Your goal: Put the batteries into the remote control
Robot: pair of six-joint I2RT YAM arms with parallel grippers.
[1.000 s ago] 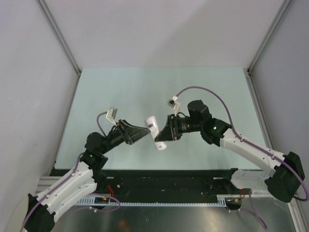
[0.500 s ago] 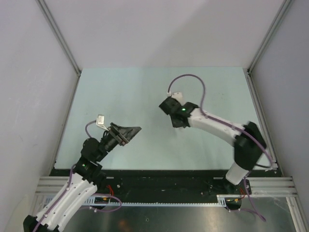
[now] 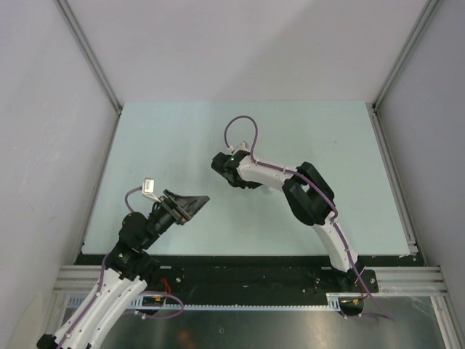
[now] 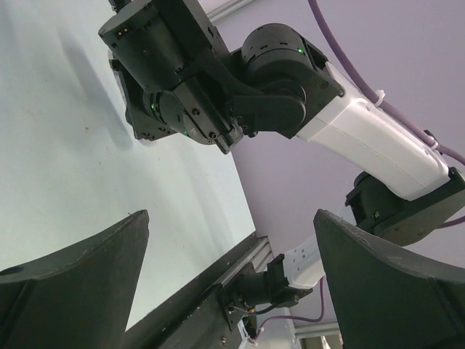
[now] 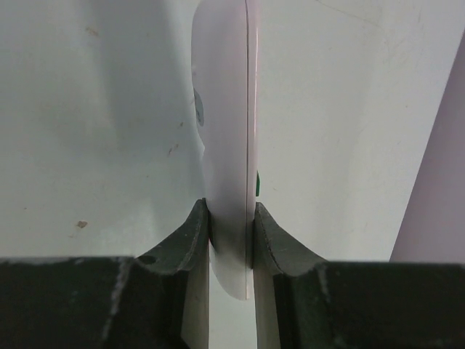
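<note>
The remote control (image 5: 225, 138) sits edge-on between my right fingers (image 5: 190, 236). It is a thin white slab pinched across its flat faces, with one pad on each side and its near end tucked back between them. The rest of it runs straight out past the fingertips toward the pale surface (image 5: 94, 109); I cannot tell whether the far end touches down. A small green sliver (image 5: 258, 183) peeks from the remote's edge just above the right-hand pad, but it is too small for me to say what it is.

So the right gripper (image 5: 231, 218) is clamped on the remote, with its jaws only narrowly parted. From overhead the remote is hidden under that gripper (image 3: 228, 169). The right arm rises from its base at the near edge and bends at the elbow. The forearm reaches leftward over the middle of the surface (image 3: 327, 131), with a purple cable (image 3: 240, 125) looping above the wrist.

The left gripper (image 3: 193, 201) is nearer to me than the right one and to its left, well apart from it and holding nothing. Its arm is folded low over its base, with the wrist tilted up and pointing toward the right arm. In the left wrist view its fingers (image 4: 80, 265) stand wide apart — at the gripper (image 4: 229, 218) there is only air between them. The right arm's dark wrist shows beyond the gap.
</note>
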